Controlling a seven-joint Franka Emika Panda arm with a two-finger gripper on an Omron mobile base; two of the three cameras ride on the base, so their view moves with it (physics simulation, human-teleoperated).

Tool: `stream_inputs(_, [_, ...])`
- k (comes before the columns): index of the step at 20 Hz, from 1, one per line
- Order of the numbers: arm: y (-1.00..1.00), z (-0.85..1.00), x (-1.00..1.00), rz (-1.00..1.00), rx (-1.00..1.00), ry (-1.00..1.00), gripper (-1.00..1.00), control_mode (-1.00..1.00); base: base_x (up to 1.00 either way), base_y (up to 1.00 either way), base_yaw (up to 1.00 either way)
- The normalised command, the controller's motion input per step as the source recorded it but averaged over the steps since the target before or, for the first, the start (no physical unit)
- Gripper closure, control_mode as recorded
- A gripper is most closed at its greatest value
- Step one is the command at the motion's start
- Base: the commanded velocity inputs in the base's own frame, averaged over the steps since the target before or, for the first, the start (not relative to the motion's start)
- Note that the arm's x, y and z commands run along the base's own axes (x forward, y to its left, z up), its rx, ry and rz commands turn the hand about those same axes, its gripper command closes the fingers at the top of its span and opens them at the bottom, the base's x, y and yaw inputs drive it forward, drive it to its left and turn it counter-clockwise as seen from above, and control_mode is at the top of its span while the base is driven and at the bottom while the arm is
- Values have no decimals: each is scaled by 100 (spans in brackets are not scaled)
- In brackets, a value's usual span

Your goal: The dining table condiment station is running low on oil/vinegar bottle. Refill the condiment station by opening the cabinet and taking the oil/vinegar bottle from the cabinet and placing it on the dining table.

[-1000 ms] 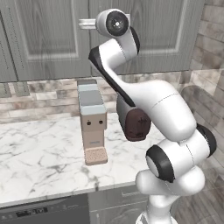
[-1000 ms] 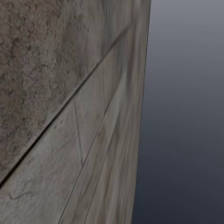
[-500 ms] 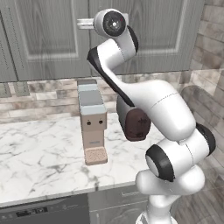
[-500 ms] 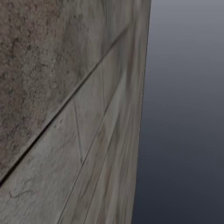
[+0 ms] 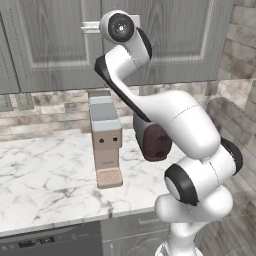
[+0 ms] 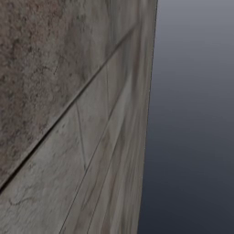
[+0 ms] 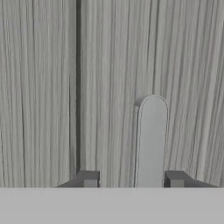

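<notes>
Hand view: the gripper (image 7: pixel 133 180) is standing partly open against the closed cabinet (image 7: pixel 52 87), its fingertips (image 7: pixel 89 179) flanking the handle (image 7: pixel 152 144) without pressing on it; the bottle is hidden

Pincer (image 7: pixel 133 180): cut off by the hand view's lower band, so just two dark fingertips (image 7: pixel 89 179) are seen; the handle is not pinched. In the left base view it is mostly covered by the arm's wrist.
Handle (image 7: pixel 151 142): its lower length is cut off at the bottom of the hand view.
Cabinet (image 5: pixel 55 45): top cropped by the frame's edge; doors are closed, so the contents are hidden.
Surface (image 5: pixel 45 185): right part is masked by the arm.
</notes>
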Motion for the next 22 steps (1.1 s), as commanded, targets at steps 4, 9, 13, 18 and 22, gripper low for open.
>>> stream_inputs(4, [8, 0, 12, 0, 0, 0, 100, -100, 0, 0, 0])
stream_inputs(9, [16, 0, 16, 0, 0, 1, 100, -100, 0, 0, 0])
stream_inputs(13, [0, 0, 3, 0, 0, 0, 100, -100, 0, 0, 0])
stream_inputs(18, [0, -9, 15, 0, 0, -2, 100, -100, 0, 0, 0])
stream_inputs(22, [-1, -18, 16, 0, 2, -9, 100, -100, 0, 0, 0])
